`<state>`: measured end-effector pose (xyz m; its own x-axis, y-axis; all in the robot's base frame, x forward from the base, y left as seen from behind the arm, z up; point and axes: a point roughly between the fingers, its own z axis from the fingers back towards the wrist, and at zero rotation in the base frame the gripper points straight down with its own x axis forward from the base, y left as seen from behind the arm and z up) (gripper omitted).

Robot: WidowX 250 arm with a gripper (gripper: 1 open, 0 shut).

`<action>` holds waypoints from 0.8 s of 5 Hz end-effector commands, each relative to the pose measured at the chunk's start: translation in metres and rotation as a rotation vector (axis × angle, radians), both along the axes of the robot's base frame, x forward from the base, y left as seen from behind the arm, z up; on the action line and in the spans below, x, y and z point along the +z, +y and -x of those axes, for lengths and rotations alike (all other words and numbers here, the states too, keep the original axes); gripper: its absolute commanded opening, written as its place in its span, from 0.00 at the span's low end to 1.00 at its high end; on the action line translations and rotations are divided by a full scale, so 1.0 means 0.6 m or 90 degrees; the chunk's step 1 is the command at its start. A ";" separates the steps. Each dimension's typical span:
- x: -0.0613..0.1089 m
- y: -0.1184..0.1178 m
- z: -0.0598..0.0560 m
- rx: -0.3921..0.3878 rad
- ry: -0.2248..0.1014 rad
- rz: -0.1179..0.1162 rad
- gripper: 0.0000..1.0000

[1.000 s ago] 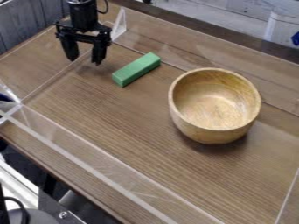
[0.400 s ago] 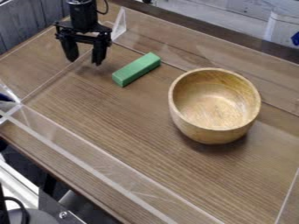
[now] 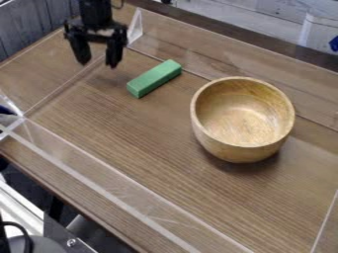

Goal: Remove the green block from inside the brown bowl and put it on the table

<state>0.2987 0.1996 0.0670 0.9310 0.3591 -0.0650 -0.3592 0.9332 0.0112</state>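
Observation:
The green block [image 3: 154, 78] lies flat on the table [image 3: 119, 138], left of the brown bowl [image 3: 243, 119] and apart from it. The bowl stands upright at the right, and its inside shows nothing but wood grain. My gripper [image 3: 98, 57] hangs at the upper left, pointing down, a short way left of and behind the block. Its black fingers [image 3: 117, 54] stand open with nothing between them, clear of the tabletop.
Low clear acrylic walls [image 3: 59, 148] border the tabletop on the left and front. Bare wood surface stretches across the front half, below the block and bowl.
The gripper has risen slightly from the tabletop, staying open. The block and the bowl have not moved.

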 end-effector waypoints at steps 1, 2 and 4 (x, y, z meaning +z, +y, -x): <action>0.100 -0.010 -0.018 -0.022 -0.080 -0.035 1.00; 0.132 -0.030 -0.023 -0.046 -0.101 -0.032 1.00; 0.124 -0.029 -0.032 -0.059 -0.101 -0.023 0.00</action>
